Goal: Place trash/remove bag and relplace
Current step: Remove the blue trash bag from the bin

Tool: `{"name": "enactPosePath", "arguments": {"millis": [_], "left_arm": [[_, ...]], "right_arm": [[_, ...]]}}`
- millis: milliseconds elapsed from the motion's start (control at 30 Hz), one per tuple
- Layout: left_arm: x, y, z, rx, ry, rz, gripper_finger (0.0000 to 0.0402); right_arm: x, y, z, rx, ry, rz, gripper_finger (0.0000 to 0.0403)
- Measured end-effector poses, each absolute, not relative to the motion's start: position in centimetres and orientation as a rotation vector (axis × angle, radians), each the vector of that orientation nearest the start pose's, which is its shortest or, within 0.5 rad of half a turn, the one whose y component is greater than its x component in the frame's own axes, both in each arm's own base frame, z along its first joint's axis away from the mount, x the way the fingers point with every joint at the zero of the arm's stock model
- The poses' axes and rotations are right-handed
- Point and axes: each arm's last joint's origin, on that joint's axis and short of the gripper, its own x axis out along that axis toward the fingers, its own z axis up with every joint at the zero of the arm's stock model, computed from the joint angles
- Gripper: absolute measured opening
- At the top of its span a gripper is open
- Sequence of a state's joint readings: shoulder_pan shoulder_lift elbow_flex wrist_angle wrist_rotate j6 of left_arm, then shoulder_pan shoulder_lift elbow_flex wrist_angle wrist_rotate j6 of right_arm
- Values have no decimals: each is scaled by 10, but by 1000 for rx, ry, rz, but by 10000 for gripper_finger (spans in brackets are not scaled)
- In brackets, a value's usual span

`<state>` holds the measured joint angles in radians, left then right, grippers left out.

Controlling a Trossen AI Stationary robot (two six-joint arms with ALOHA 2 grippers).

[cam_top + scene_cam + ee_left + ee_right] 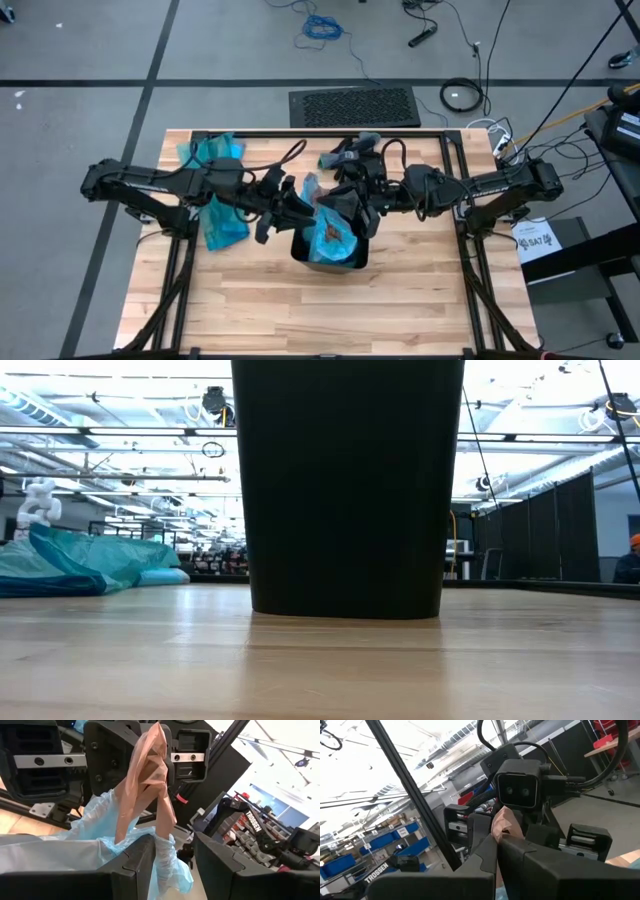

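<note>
Left wrist view: orangey drawstring (150,780) between both jaws

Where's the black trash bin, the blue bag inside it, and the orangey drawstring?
black trash bin (346,490), low view, front wall.
blue bag (330,240), high view, open mouth.
orangey drawstring (150,775), left wrist view, stretched middle.

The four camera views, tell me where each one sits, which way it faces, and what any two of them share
High view: overhead, straight down; both arms meet over the black bin.
Low view: at tabletop height, level across; the bin fills it, no arm shows.
Left wrist view: on the left arm, past the left gripper at the orangey drawstring and the blue bag.
Right wrist view: on the right arm, past the shut right gripper.
Shared: both wrist views show the orangey drawstring; high and low show the bin.
</note>
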<state>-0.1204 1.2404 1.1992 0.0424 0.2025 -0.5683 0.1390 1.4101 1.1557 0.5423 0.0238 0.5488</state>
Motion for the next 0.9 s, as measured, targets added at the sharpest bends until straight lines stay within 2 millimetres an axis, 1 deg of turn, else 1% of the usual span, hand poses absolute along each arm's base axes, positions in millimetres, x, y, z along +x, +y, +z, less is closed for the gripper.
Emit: {"name": "enactPosePath", "arguments": {"millis": [133, 300, 467, 600, 900], "left_arm": [[276, -40, 403, -616, 107, -332, 139], [284, -38, 395, -642, 141, -317, 139], [283, -40, 396, -666, 154, -366, 139], [283, -40, 396, -667, 166, -392, 139], [283, -40, 395, -635, 167, -392, 139]], "right_arm": [[320, 44, 388, 566, -247, 194, 0], [320, 44, 388, 559, -245, 192, 0], [320, 44, 388, 556, -246, 192, 0], [320, 44, 388, 556, -246, 192, 0], [320, 44, 387, 552, -241, 190, 0]]}}
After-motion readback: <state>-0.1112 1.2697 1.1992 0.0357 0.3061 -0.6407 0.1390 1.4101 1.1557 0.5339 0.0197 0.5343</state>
